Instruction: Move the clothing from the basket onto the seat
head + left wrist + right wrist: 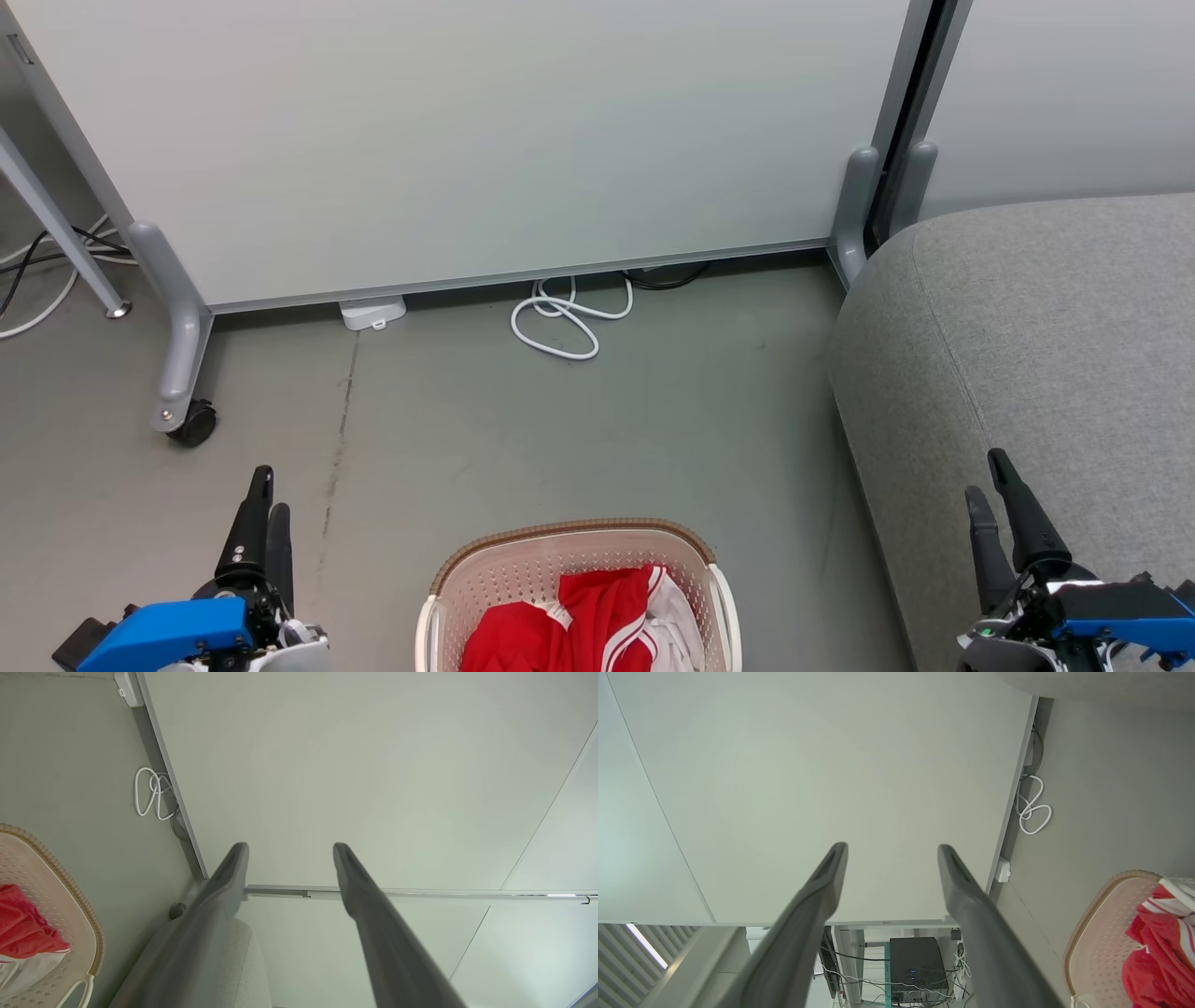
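The red clothing [579, 621] lies crumpled in the cream basket [569, 537], which stands on the floor [579, 429] at the bottom middle of the head view, between the two arms. The grey sofa seat [1046, 355] is on the robot's right, near the basket with a strip of floor between them.

The left gripper [271, 490] and the right gripper [985, 473] both have their fingers spread, with nothing between them. Both are apart from the basket, the right one over the sofa's edge.

The fabric looks light, soft and limp. It will likely sag and trail from any single hold, and one garment may drag the other along. A raised fold near the top of the heap seems the best place to pinch, with enough cloth gathered that it does not slip out.

The heap has no clear long axis, as it is bunched and its near part is cut off by the frame. The white-striped trim [639, 616] runs diagonally, from the basket's far right side toward the robot.
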You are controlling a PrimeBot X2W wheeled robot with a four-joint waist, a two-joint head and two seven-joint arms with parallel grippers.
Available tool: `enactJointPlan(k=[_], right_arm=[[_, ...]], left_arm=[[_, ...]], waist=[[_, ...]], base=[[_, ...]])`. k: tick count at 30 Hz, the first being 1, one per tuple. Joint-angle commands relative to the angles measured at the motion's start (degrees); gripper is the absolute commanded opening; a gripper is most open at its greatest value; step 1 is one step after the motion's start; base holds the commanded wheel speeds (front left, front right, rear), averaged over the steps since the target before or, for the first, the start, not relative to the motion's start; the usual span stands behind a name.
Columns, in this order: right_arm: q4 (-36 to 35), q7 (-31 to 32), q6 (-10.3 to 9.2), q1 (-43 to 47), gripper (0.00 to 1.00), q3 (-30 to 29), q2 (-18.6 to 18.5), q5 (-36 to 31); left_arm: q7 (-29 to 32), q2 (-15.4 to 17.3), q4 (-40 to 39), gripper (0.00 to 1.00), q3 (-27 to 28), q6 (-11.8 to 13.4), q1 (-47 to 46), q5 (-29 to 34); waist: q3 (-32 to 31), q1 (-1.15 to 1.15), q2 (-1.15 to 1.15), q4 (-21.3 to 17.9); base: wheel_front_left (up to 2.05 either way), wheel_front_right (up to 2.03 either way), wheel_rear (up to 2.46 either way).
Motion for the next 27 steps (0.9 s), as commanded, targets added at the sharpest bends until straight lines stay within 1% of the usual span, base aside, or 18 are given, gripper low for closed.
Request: enactJointPlan(k=[1,6,12,21,27], right_arm=[[-1.19,-0.50,0.06,-1.25,1.00,0.19,-0.17,-0.58],[-1.81,-1.93,0.07,-1.54,1.00,0.89,-0.19,-3.67],[-2.88,-3.54,0.09,-2.04,1.00,1.98,-0.22,-9.60],[-4.88,-5.76,0.10,-2.46,1.00,2.82,-0.28,-19.58],[-5.75,-7.11,0.12,-2.38,1.00,4.12,-0.30,-27.94]], left_arm=[[-0.52,0.32,-1.27,1.00,-0.34,-0.05,-1.68,0.81],[-1.94,0.35,-1.83,1.00,-0.75,-0.06,-2.20,3.88],[-3.55,0.38,-3.02,1.00,-1.45,0.16,-2.80,10.00],[-5.76,0.42,-5.47,1.00,-3.88,0.64,-3.34,22.04],[-7.11,0.45,-6.38,1.00,-6.33,1.12,-3.45,30.45]], waist=[[0.02,0.00,0.00,0.03],[0.12,0.00,0.00,0.12],[0.21,0.00,0.00,0.26],[0.38,0.00,0.00,0.65],[0.36,0.00,0.00,0.93]], base=[[0.00,0.00,0.00],[0.00,0.00,0.00],[0.00,0.00,0.00],[0.00,0.00,0.00],[0.00,0.00,0.00]])
